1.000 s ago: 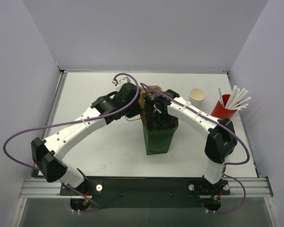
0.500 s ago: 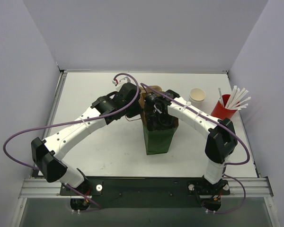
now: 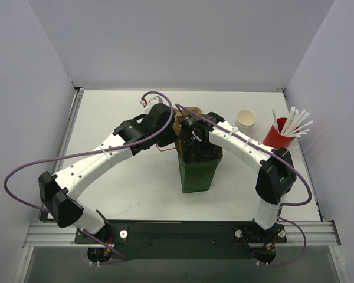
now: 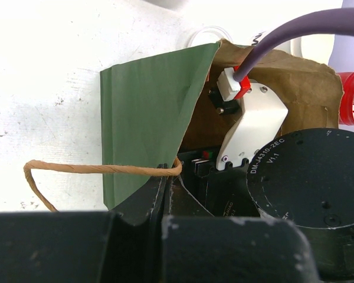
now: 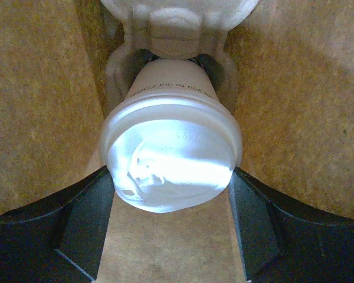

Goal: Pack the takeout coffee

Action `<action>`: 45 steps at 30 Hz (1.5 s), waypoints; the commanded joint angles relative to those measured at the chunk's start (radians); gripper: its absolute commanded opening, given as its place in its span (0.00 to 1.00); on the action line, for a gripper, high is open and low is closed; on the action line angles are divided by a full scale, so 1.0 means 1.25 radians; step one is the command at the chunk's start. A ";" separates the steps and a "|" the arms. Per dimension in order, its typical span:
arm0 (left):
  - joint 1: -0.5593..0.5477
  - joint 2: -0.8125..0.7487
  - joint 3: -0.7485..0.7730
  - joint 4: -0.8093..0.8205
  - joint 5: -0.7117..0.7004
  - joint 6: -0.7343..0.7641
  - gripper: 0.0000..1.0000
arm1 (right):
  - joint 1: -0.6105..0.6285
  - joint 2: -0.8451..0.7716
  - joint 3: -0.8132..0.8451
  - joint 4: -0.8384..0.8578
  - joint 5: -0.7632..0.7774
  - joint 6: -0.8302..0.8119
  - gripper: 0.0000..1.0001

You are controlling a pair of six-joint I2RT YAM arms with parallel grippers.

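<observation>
White table (image 3: 118,118), matte, lightly scuffed in the left wrist view, boxed in by plain pale grey walls (image 3: 165,41) on three sides. A metal rail (image 3: 177,233) carried both arm bases at the near edge. Green bag (image 3: 197,171) stood upright mid-table, brown inside. Left gripper (image 4: 165,177) was pinched together on the bag's rim right where the twine handle (image 4: 76,169) loops out. From the top its fingers were hidden under its own wrist. Right gripper (image 5: 171,175) was down inside the bag and not visible from above, only the wrist housing showed. Its own camera showed the lidded cup (image 5: 168,153) clamped between both fingers (image 5: 85,224) at the lid, with the cup's base seated in the pulp carrier (image 5: 177,23). The lid was blown out by glare and the print on the cup wall was only partly readable. The carrier was cut off at the top of that view, so I couldn't tell how many pockets it had. Second cup (image 3: 246,119), open with a tan inside, stood on the table right of the bag, near the red cup (image 3: 277,140) of white straws (image 3: 296,121) and apart from it.
</observation>
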 commanded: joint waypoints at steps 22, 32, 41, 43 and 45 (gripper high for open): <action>-0.011 -0.029 0.000 0.023 0.038 0.015 0.00 | -0.012 0.100 -0.064 0.058 0.048 -0.017 0.45; -0.010 -0.027 0.000 0.027 0.048 0.025 0.00 | -0.018 0.109 -0.069 0.066 0.050 -0.021 0.45; -0.010 -0.024 0.002 0.029 0.050 0.028 0.00 | -0.022 0.109 -0.072 0.066 0.051 -0.023 0.44; -0.010 -0.023 0.002 0.030 0.051 0.029 0.00 | -0.023 0.109 -0.072 0.068 0.051 -0.023 0.44; -0.011 -0.022 0.002 0.029 0.053 0.031 0.00 | -0.022 0.110 -0.072 0.066 0.051 -0.024 0.44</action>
